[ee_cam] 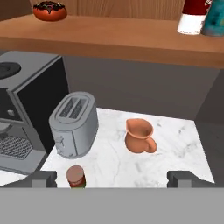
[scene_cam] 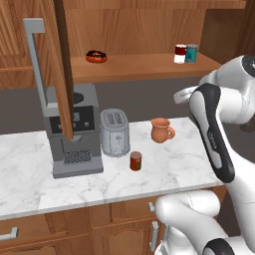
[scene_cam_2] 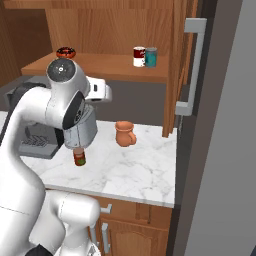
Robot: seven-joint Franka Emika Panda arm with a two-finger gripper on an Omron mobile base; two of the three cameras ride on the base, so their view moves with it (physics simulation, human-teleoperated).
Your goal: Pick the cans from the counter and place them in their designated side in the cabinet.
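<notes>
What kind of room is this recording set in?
Most likely a rendered home kitchen: a marble counter over wooden drawers, a coffee machine and toaster on it, and a wooden cabinet above.

Toaster (scene_cam: 115, 132) between coffee machine (scene_cam: 69, 130) and mug (scene_cam: 161, 130) (doughnut (scene_cam: 96, 56) above).

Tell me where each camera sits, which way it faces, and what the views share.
Left base view: behind the arm, to its left, looking forward and down at the counter, coffee machine and toaster; the arm rises at right.
Right base view: behind, to the right, facing the counter's end and the cabinet; the arm rises at left.
Hand view: on the hand, looking along the open fingers down at the counter.
Shared: mug, brown can, and on the shelf the donut, white can and teal can.
</notes>
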